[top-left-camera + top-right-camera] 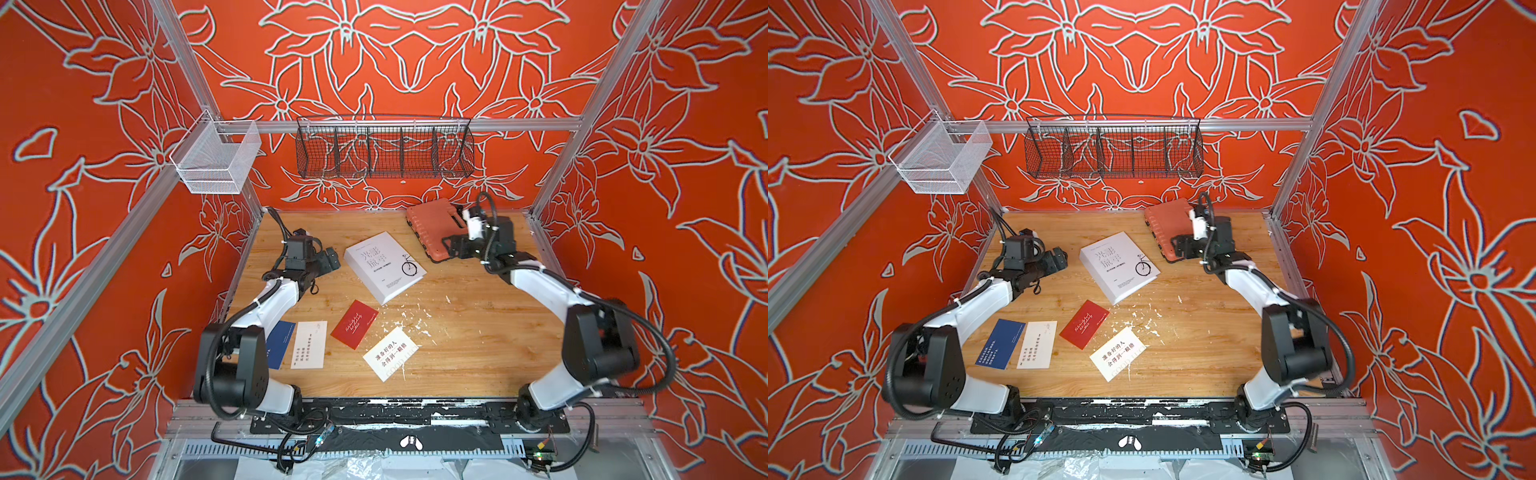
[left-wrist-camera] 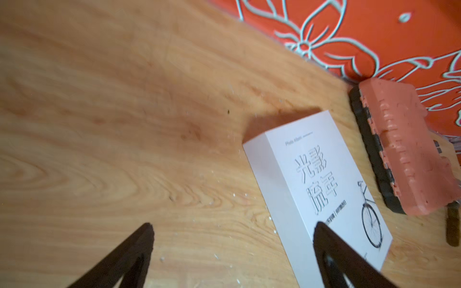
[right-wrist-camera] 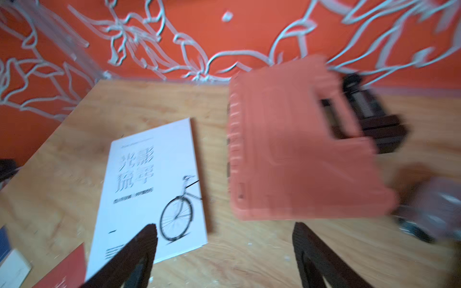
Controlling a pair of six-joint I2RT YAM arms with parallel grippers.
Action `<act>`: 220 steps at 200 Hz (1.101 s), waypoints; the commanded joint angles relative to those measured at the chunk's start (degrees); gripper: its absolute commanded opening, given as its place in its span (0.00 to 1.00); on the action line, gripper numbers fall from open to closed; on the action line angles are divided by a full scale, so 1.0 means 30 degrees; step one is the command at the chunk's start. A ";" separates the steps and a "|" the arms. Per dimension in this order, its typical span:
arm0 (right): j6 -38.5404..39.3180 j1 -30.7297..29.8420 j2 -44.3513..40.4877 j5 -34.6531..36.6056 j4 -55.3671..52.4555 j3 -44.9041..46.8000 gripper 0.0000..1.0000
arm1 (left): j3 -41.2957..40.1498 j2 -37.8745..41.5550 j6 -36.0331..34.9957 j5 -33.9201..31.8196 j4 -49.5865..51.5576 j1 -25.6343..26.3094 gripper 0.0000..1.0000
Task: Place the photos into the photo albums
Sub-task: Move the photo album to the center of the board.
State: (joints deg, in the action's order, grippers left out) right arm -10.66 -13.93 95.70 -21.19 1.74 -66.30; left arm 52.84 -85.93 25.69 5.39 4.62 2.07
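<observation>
The album (image 1: pixel 384 266) lies on the counter (image 1: pixel 478 332) between the left hand (image 1: pixel 330 259) and the right hand (image 1: pixel 451 245). The case (image 1: pixel 428 224) lies just beyond the right hand, and the photos (image 1: pixel 354 324) lie nearer the front than both.

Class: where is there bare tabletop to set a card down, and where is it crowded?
Widest bare wood: right of the album and the angled white card, in front of the orange case. A strip also runs behind the album. Crowded: near left, with the navy card, other white card and red card.

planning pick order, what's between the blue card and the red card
A white card with black text, next to the blue card, short of the red card; both top views show it.
</observation>
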 commanded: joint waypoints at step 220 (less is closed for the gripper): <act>-0.3658 -0.3266 0.6809 -0.2291 -0.5584 -0.3782 0.79 | 0.6440 -0.9870 0.1399 0.9758 0.1314 0.2368 0.97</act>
State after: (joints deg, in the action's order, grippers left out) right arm -18.92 -23.31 121.05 -25.12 -14.52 -84.03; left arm 72.71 -115.44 32.27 32.16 3.11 7.42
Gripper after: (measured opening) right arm 0.794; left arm 0.970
